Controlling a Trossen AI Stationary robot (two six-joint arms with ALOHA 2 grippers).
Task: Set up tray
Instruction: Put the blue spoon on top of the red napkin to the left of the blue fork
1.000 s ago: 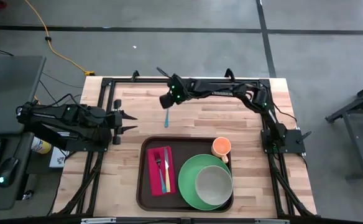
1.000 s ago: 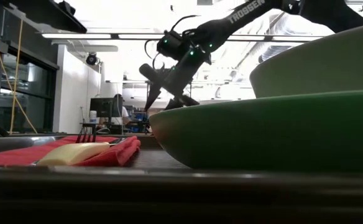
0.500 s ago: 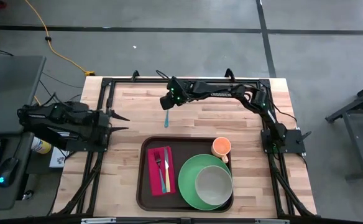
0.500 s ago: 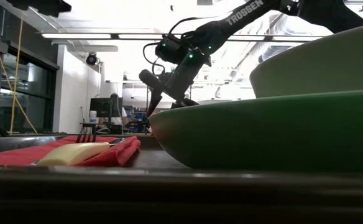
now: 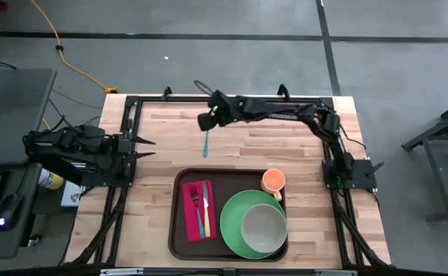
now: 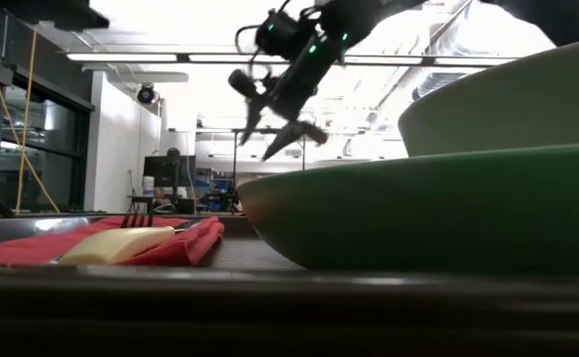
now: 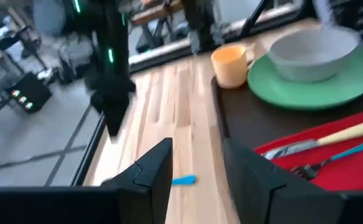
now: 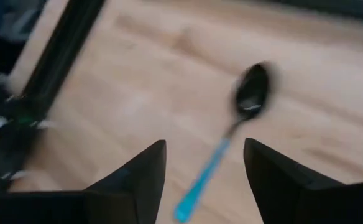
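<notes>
You've got grey concrete floor (image 5: 209,61) w/ dark tape lines (image 5: 325,42) and an orange cable (image 5: 67,54) off the table's far-left corner. Long ceiling lights (image 6: 131,58) run overhead; a desk (image 5: 13,115) sits just beside the left edge.

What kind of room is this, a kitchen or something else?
Probably a robotics lab or workshop, not a kitchen: a wooden table stands on a bare grey floor marked with tape lines, an orange cable trails across it, and a desk with a computer mouse stands alongside.
</notes>
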